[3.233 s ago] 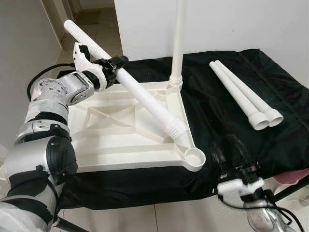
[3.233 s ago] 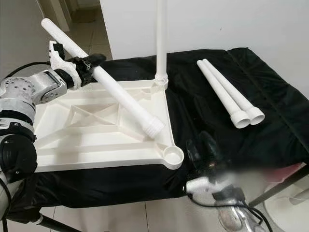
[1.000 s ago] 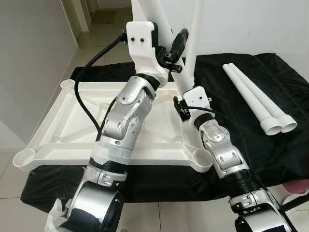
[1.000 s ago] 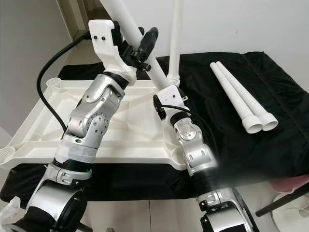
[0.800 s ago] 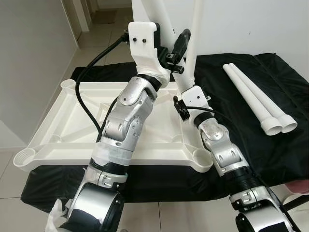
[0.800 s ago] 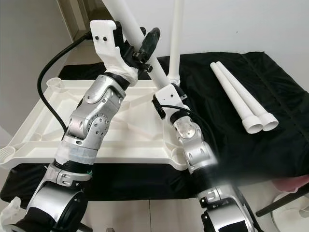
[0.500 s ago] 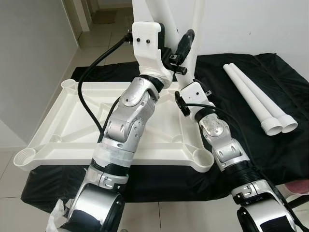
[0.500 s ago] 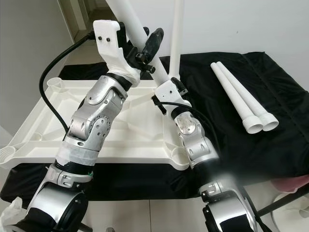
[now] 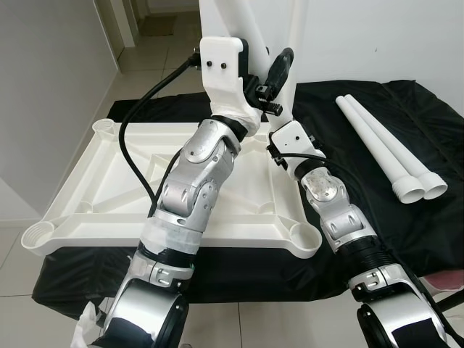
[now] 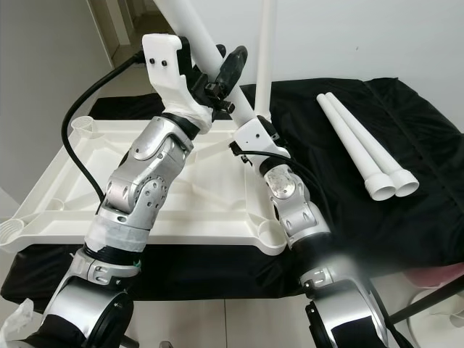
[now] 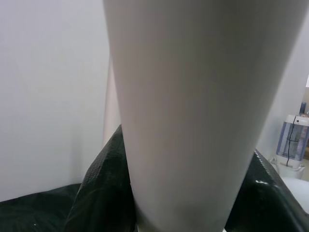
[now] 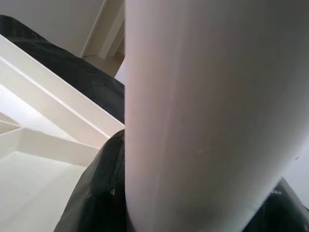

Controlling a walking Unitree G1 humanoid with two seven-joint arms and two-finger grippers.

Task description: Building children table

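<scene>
No text, label, brand or number can be read anywhere. A small appliance (image 11: 290,140) beyond the black cloth may carry markings, but it is too blurred to tell.

You're in home interior, plain room. White painted wall (image 9: 377,36) behind work surface. Pale glossy floor tiles (image 9: 14,290) underfoot. Doorway (image 9: 156,11) at back opens onto tiled passage, grey wall (image 9: 43,94) on your left side. Black cloth (image 10: 377,232) draped over low stand serves as makeshift workbench. Small white-and-blue appliance (image 11: 291,140) stands on white object by wall; looks like humidifier, can't tell for sure.
</scene>
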